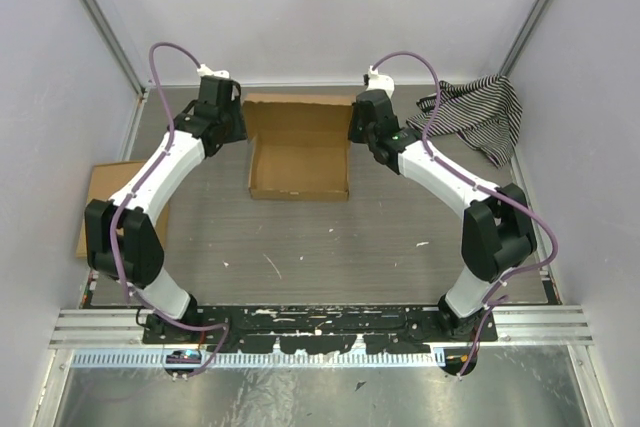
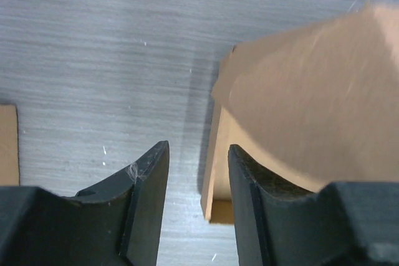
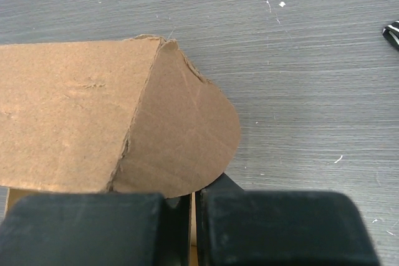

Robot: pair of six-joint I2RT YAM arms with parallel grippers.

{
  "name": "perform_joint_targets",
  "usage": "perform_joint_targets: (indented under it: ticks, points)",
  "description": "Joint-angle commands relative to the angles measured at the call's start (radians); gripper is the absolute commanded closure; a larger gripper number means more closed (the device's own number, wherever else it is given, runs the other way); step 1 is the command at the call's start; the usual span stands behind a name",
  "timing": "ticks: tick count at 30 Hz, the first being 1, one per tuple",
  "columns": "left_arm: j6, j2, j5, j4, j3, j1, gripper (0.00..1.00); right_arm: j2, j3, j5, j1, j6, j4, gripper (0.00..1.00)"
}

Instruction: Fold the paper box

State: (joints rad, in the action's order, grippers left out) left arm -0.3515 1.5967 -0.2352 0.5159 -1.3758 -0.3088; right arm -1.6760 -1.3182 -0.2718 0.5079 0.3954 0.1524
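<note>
We were only partway done, we thought. The paper box (image 1: 298, 159) sat on the counter (image 1: 300, 247) between our two tools. Its low side walls looked up, but the big far flap was not yet folded over. Nothing was inside the box. The left tool (image 2: 198, 147) was spread apart and held nothing, with a box flap just to its right. The right tool (image 3: 192, 197) was pressed together, with a round tab (image 3: 187, 135) right at its tips. We could not tell if it pinched the tab.
</note>
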Motion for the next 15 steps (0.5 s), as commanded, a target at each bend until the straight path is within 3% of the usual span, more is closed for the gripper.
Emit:
perform_joint_targets:
  ticks: [1,15]
  points:
    - [0.035,0.08,-0.047,0.031,-0.125,0.01,0.5,0.036,-0.023,0.017,0.004,-0.02,0.097,0.97]
    - [0.044,0.095,-0.013,-0.065,-0.171,0.009,0.51,0.016,-0.094,0.043,0.003,-0.064,0.145,0.97]
